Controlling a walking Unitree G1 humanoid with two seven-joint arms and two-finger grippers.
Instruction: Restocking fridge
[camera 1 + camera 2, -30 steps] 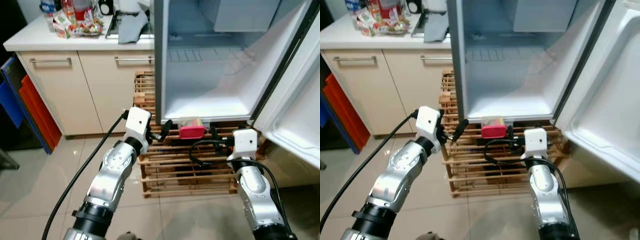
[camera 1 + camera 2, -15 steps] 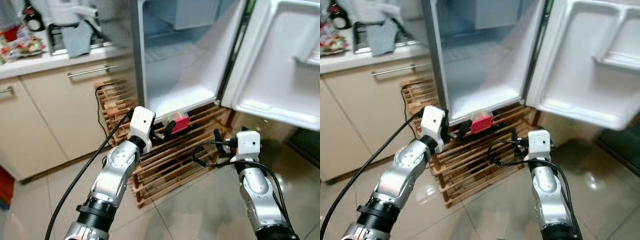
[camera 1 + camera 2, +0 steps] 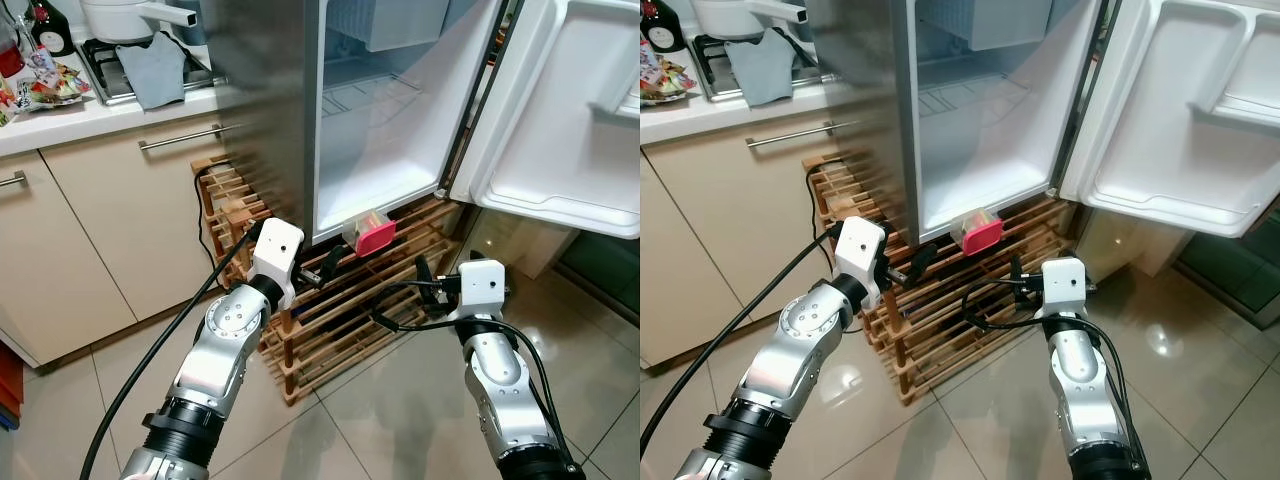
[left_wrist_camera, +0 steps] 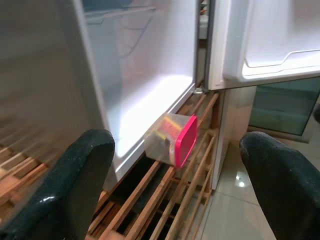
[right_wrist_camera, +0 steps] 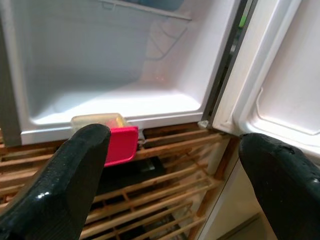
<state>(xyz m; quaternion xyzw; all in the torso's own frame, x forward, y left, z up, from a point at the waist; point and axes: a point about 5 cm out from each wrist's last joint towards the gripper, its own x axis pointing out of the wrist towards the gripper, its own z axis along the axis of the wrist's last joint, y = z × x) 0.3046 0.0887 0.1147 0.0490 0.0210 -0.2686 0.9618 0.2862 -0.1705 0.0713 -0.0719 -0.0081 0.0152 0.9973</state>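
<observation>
**Container at the fridge's lower lip, both claws apart**

While I look down through the head camera, I see the fridge (image 3: 400,120) open, its door (image 3: 560,130) swung out to the right, its white floor bare. A clear container with a pink lid (image 3: 369,233) sits tipped just in front of that floor, on the wooden slatted rack (image 3: 340,310) on which the fridge stands. My left claw (image 3: 332,263) is raised near the rack, just short of the container; through its wrist camera the fingers (image 4: 80,185) stand wide apart with the container between them, not touching. My right claw (image 3: 422,275) is out to the right at about the same height, its fingers (image 5: 75,180) also spread and holding nothing. To the left runs a white worktop (image 3: 60,110) over cream cabinets, carrying a grey cloth (image 3: 160,70), a pot (image 3: 130,15) and some packets (image 3: 40,85).
</observation>
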